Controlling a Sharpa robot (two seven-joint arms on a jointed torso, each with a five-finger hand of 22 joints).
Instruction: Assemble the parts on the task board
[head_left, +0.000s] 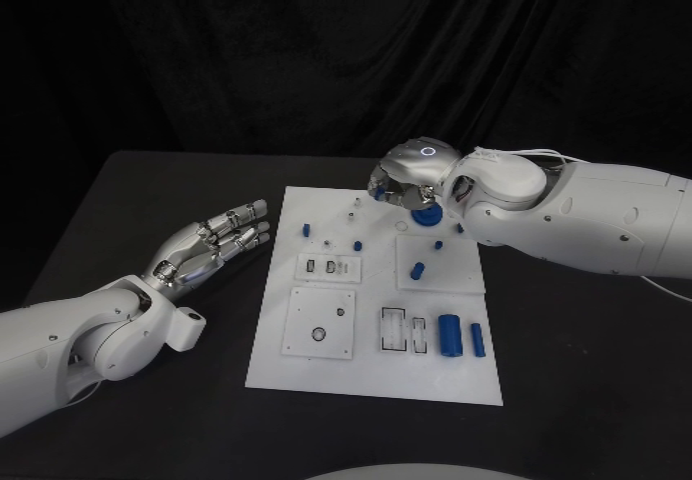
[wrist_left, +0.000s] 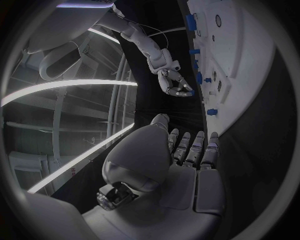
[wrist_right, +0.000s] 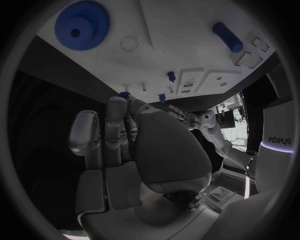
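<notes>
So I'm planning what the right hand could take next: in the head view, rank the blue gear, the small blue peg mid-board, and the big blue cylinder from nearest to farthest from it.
1. Blue gear: at the board's far edge, right under the right hand.
2. Small blue peg: mid-board, right half.
3. Big blue cylinder: near the board's near right corner, farthest.

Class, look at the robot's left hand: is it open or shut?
Open. The left hand hovers beside the task board, fingers apart, holding nothing.
</notes>
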